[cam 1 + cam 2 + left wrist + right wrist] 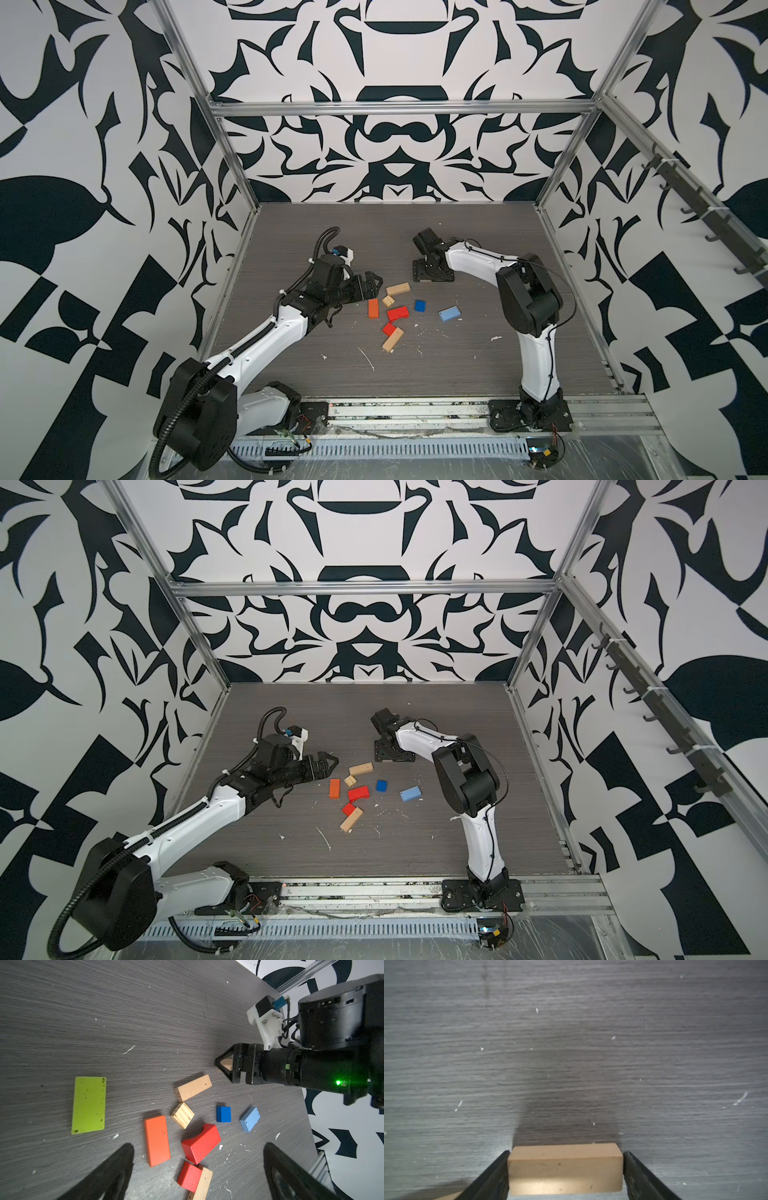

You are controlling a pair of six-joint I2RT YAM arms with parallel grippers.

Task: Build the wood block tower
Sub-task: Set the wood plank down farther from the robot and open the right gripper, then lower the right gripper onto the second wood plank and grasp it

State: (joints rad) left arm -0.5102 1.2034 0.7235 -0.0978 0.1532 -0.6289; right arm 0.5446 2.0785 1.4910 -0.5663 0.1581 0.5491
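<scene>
Bench [478,365]: dark grey wood-grain laminate, matte, fine streaks. All the blocks lie on it in one layer, mid-bench between my two arms.

My left gripper [371,285]: black triangular fingers spread wide with nothing between them. It is raised above the bench, just left of the cluster.

My right gripper [566,1151]: pointing down at the far edge of the cluster. It straddles the ends of a plain tan block [564,1169] that sits on the bench. The block is smooth, with square edges. My fingers are right at its end faces; I can't tell whether they press on it or just flank it.

Blocks, big to small:
- lime green slab [89,1105]: thin flat rectangle, paint speckled dark. It lies left of the rest, apart, and shows only in my left wrist view.
- orange oblong [373,308]: painted, lying flat on the left side of the cluster.
- far tan oblong [398,289]: bare wood, angled, just left of my right gripper.
- near tan oblong [392,339]: bare wood, diagonal, nearest piece.
- red arch block [398,313]: centre of the cluster, half-round notch in one long side.
- light blue oblong [449,313]: thin, rightmost, apart.
- red cube [389,329]: touching the near tan oblong.
- dark blue cube [420,306]: between the red arch block and the light blue oblong.
- ribbed tan cube [388,301]: grooved top, just right of the orange oblong.
- white flecks [366,358]: scattered on the near side of the cluster.
</scene>
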